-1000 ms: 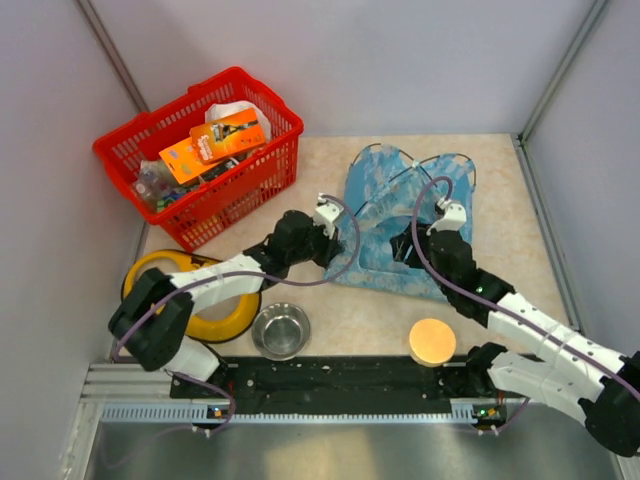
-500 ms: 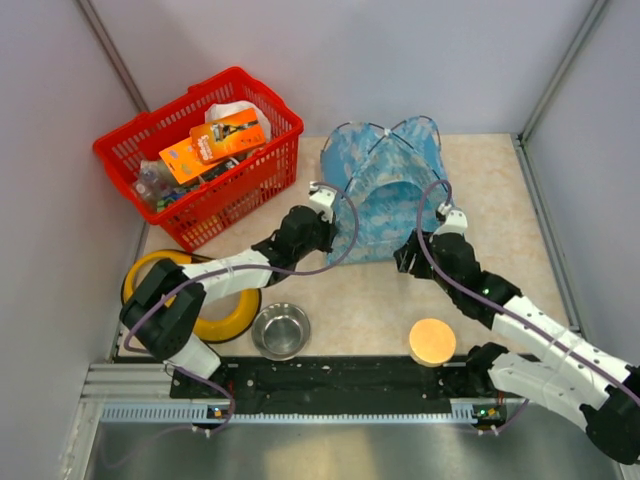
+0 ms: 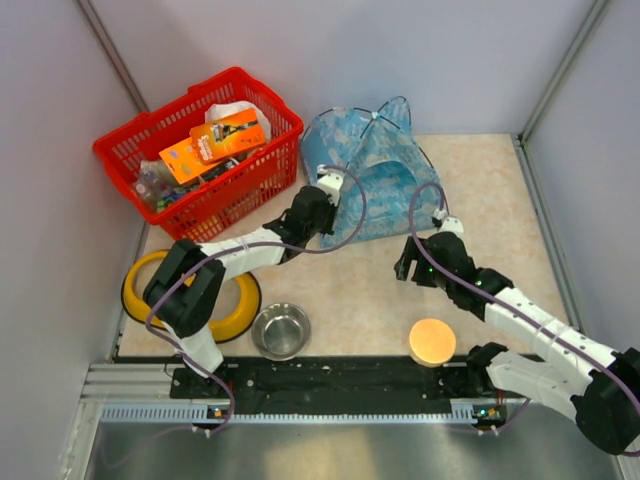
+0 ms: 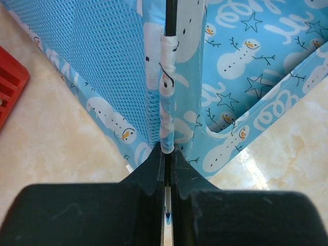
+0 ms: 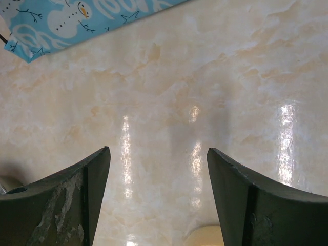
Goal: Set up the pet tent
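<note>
Stretching forward, left arm (image 3: 246, 255) pinches pet tent (image 3: 378, 170); right arm (image 3: 510, 301) bent, jaws wide.

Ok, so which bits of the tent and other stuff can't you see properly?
Top view: the pet tent blocks its own far side.
Left wrist view: the frame edges cut off much of the tent, pinched in the left gripper.
Right wrist view: only a tent corner shows, cut by the top edge.
Top view: packets in the red basket are too small to read.
</note>
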Robot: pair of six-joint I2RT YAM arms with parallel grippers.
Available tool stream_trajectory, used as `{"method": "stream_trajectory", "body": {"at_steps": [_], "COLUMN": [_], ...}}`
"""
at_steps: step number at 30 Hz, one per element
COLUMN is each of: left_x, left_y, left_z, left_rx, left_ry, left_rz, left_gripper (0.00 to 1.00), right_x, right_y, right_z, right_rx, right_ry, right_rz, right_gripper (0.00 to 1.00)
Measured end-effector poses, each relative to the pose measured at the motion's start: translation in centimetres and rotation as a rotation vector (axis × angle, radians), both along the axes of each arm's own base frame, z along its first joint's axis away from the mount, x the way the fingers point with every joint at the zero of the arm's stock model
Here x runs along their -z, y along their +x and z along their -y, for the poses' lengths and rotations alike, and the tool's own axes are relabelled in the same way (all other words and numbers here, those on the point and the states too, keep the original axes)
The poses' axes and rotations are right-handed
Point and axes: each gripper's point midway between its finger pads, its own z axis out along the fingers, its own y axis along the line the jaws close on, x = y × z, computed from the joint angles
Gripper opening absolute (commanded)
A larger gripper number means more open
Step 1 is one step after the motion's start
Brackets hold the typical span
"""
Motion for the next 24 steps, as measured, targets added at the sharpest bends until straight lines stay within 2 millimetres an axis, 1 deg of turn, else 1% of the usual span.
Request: {"method": "stream_trajectory", "body": {"at_steps": [4, 6, 7, 9, 10, 11, 12, 13, 15, 17, 19, 21, 24], "left_x": [0.1, 0.0, -0.1, -0.5, -0.7, -1.0, -1.2, -1.5, -2.2, -3.6, -5.3, -7.5, -10.9], "left_y": [0.2, 0.3, 0.4, 0.5, 0.6, 0.6, 0.4, 0.2, -0.4, -1.1, -1.8, -3.0, -5.4], "left_z": [-0.4, -0.7, -0.8, -1.3, -1.5, -1.8, -2.0, -2.2, -2.7, -3.2, -3.6, -4.4, -6.2], "left_rx": [0.065, 0.09, 0.097, 0.097, 0.095, 0.093, 0.095, 0.09, 0.082, 0.073, 0.062, 0.045, 0.013], "left_ry": [0.031, 0.047, 0.054, 0.064, 0.067, 0.073, 0.081, 0.075, 0.066, 0.041, 0.005, -0.041, -0.109], "left_rz": [0.007, 0.013, 0.017, 0.027, 0.031, 0.035, 0.038, 0.04, 0.043, 0.056, 0.078, 0.107, 0.149], "left_gripper": [0.0, 0.0, 0.04, 0.23, 0.36, 0.52, 0.6, 0.65, 0.71, 0.73, 0.75, 0.75, 0.75], "right_x": [0.3, 0.4, 0.5, 0.5, 0.5, 0.5, 0.6, 0.5, 0.5, 0.4, 0.2, -0.1, -0.3], "right_y": [-0.3, -0.5, -0.6, -0.8, -0.9, -1.0, -1.1, -1.2, -1.4, -1.6, -1.8, -2.0, -2.8], "right_z": [0.1, 0.0, 0.0, -0.2, -0.4, -0.5, -0.6, -0.8, -1.2, -1.7, -2.4, -3.3, -5.7], "right_rx": [-0.006, -0.013, -0.018, -0.034, -0.047, -0.06, -0.07, -0.085, -0.11, -0.136, -0.169, -0.2, -0.286], "right_ry": [-0.001, -0.001, 0.001, 0.004, 0.005, 0.007, 0.007, 0.01, 0.019, 0.036, 0.054, 0.068, 0.09], "right_rz": [-0.017, -0.029, -0.033, -0.039, -0.041, -0.044, -0.045, -0.048, -0.052, -0.055, -0.051, -0.039, -0.027], "right_gripper": [0.77, 0.81, 0.83, 0.86, 0.87, 0.88, 0.88, 0.88, 0.88, 0.88, 0.87, 0.87, 0.86]}}
